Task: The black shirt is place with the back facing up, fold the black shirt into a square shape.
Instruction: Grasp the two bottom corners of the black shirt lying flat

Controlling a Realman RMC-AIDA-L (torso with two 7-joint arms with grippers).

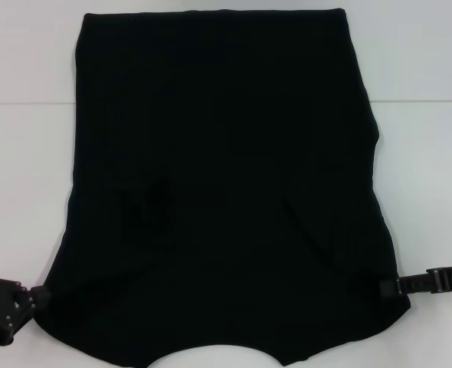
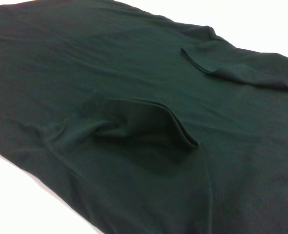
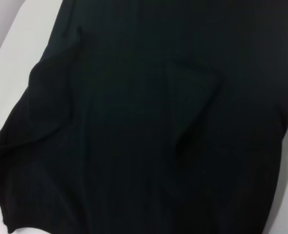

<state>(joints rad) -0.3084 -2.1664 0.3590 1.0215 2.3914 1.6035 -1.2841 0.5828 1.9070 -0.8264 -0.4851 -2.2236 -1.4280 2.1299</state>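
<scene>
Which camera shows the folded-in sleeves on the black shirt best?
The left wrist view: both sleeves lie folded onto the black shirt, their edges clear. The head view shows the whole shirt but the sleeves only as faint creases. The right wrist view shows both sleeves dimly.

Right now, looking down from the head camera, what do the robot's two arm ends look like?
Both are black and mechanical. The left pincer sits at the near left edge of the black shirt; its housing is blocky and angular, with small pale screws or rivets. The right pincer is a slim, straight black bar made of linked segments, ending in a small squared tip with a pale spot. No cables or lettering are legible.
</scene>
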